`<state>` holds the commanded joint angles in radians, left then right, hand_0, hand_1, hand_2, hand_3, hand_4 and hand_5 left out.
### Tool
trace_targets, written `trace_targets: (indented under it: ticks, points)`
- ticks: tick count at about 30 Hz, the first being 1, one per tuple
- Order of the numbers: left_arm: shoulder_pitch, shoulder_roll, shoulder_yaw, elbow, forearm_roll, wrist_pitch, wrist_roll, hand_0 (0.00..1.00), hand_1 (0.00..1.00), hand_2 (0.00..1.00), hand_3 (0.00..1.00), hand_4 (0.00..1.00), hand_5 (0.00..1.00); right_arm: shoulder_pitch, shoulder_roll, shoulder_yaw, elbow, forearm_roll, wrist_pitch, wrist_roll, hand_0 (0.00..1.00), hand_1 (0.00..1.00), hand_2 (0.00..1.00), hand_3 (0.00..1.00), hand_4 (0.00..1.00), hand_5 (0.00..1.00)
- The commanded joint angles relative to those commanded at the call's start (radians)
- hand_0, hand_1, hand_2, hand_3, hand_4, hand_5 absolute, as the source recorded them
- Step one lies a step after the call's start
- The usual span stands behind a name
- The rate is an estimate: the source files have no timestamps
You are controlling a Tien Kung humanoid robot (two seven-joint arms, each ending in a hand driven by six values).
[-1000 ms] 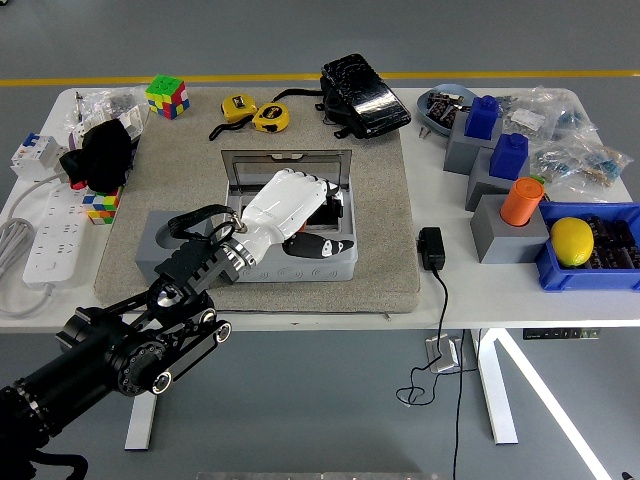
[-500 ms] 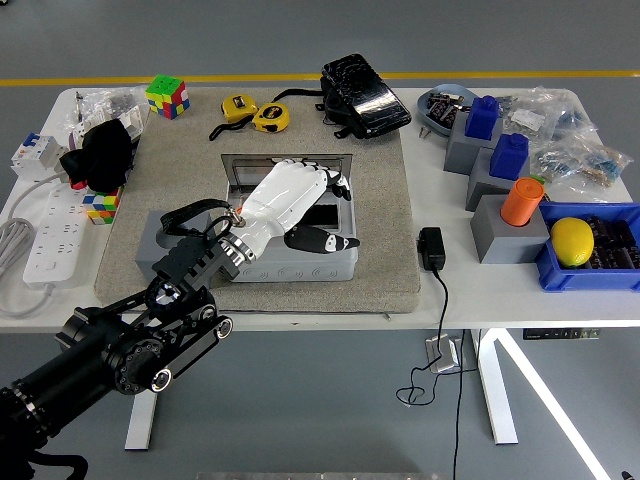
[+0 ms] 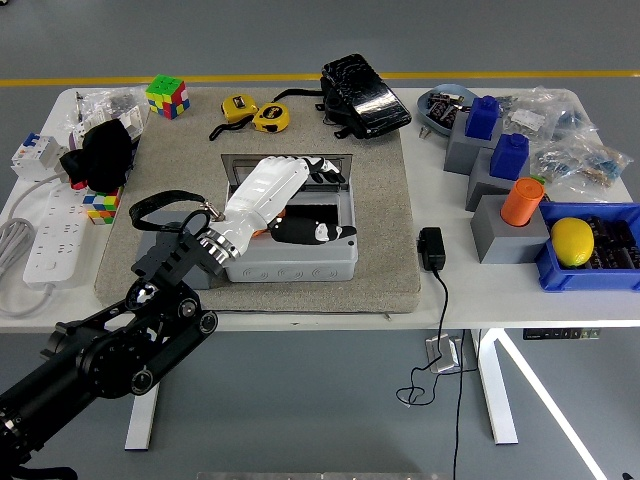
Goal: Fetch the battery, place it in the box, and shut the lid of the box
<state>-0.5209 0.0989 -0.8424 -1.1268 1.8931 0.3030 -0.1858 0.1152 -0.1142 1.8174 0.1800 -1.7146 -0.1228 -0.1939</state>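
The grey box point(image 3: 300, 262) sits on the beige mat point(image 3: 380, 200) at the table's middle. Its lid point(image 3: 285, 160) stands open at the back. My left hand point(image 3: 322, 200), white with black fingertips, reaches over the open box. Its fingers point(image 3: 322, 168) are bent, pointing right across the lid, and its thumb point(image 3: 318, 233) lies across the box's opening. The hand holds nothing that I can see. A small orange thing point(image 3: 262, 232) shows under the palm inside the box; I cannot tell whether it is the battery. My right arm is out of view.
A grey holder point(image 3: 158, 245) lies left of the box. Behind it are two yellow tape measures point(image 3: 255, 113) and a black pouch point(image 3: 363, 95). A power strip point(image 3: 55, 235) and puzzle cubes point(image 3: 166, 96) are at the left. Grey and blue blocks point(image 3: 495, 150), an orange cylinder point(image 3: 521, 201), a lemon point(image 3: 571, 241) and a black adapter point(image 3: 431, 248) are at the right.
My left hand has risen over the box. The arm has risen with it.
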Motion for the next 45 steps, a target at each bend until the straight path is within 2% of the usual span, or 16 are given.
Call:
trace_targets:
  ticks: [2,3,8,9,11,17,25,37,45]
  points:
    - [0.006,0.006,-0.01,-0.016,-0.051,-0.02,-0.01,0.742,0.768,0.759,0.735,0.998,0.853,0.0,0.0,0.002,0.0,-0.001,0.0,0.0,0.848,0.848,0.813,0.862,0.998,0.998]
    - [0.012,0.01,-0.019,-0.029,-0.079,-0.035,-0.016,0.935,0.918,0.905,0.871,0.998,0.998,0.0,0.0,0.003,0.0,-0.002,0.0,0.0,0.848,0.848,0.812,0.862,0.998,0.998]
    - [0.04,0.022,-0.059,-0.097,-0.184,-0.082,-0.025,0.935,0.918,0.905,0.871,0.998,0.998,0.0,0.001,0.004,0.0,0.0,-0.001,0.0,0.848,0.848,0.812,0.862,0.998,0.998]
    - [0.043,0.024,-0.064,-0.106,-0.19,-0.084,-0.025,0.998,0.998,0.967,0.939,0.998,0.998,0.0,0.001,0.004,0.0,0.0,-0.001,0.0,0.849,0.847,0.812,0.862,0.998,0.998]
    - [0.052,0.029,-0.08,-0.134,-0.223,-0.089,-0.031,0.998,0.998,0.967,0.939,0.998,0.998,0.0,0.0,0.006,0.0,0.002,-0.002,0.001,0.849,0.847,0.812,0.862,0.998,0.998]
    - [0.069,0.027,-0.124,-0.16,-0.281,-0.088,-0.052,0.998,0.998,0.984,0.95,0.998,0.998,0.001,0.0,0.006,0.0,0.004,-0.003,0.002,0.849,0.847,0.812,0.862,0.998,0.998]
    - [0.091,0.026,-0.204,-0.134,-0.35,-0.089,-0.077,0.998,0.998,0.998,0.965,0.998,0.998,0.003,0.003,0.0,0.0,0.015,-0.004,0.006,0.849,0.846,0.812,0.862,0.998,0.998]
    - [0.142,0.031,-0.283,-0.097,-0.569,-0.12,-0.131,0.998,0.998,0.998,0.995,0.998,0.998,-0.005,0.0,0.004,0.0,0.014,-0.004,0.007,0.849,0.846,0.811,0.862,0.998,0.998]
    - [0.164,0.035,-0.317,-0.076,-0.6,-0.126,-0.135,0.998,0.998,0.998,0.998,0.998,0.998,-0.009,0.0,0.008,0.0,0.013,-0.005,0.008,0.849,0.846,0.811,0.861,0.998,0.998]
